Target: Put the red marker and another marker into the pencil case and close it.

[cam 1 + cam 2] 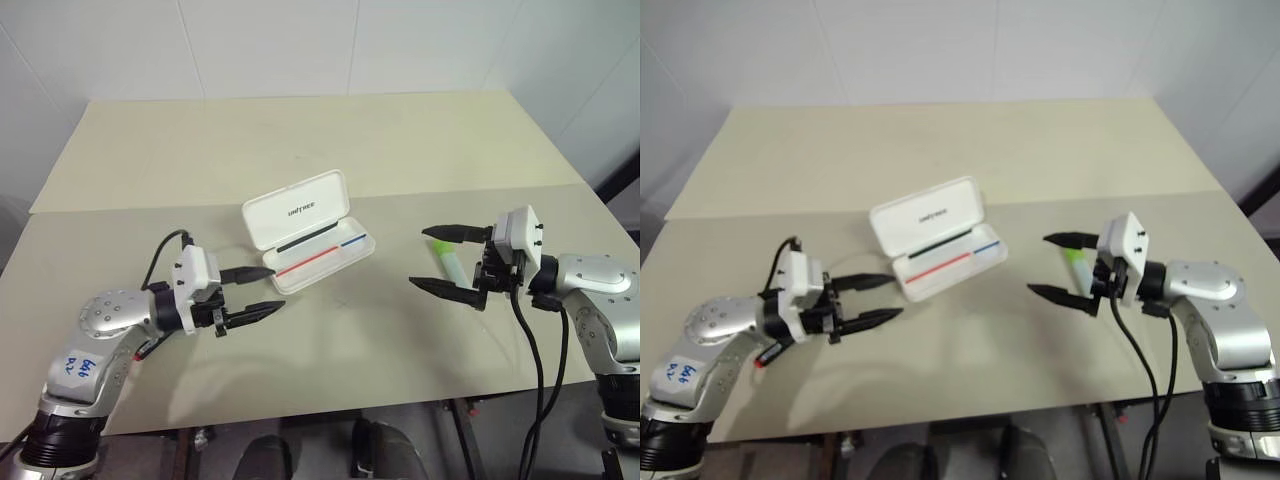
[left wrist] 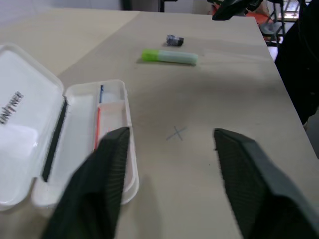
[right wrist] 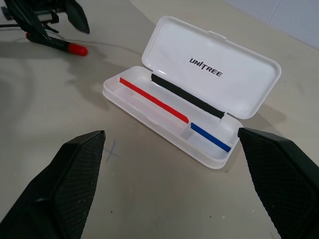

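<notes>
With both grippers, left (image 1: pixel 262 291) and right (image 1: pixel 432 259), spread and empty, the pencil case (image 1: pixel 309 243) lies open at table centre, so the right should descend squarely over the green-capped marker (image 2: pixel 169 56) at its three o'clock, while the red marker (image 3: pixel 56 46) waits at eight o'clock.

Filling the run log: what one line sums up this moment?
white hinged plastic pencil case: open, no markers inside | green-capped marker: on table | red-capped marker: on table | left hand: open, empty | right hand: open, empty

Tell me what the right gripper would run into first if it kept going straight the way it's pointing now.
Probably the pencil case: it lies open between the right gripper's spread fingers in its wrist view. Depth is unclear, so it could pass just above the tray.
</notes>
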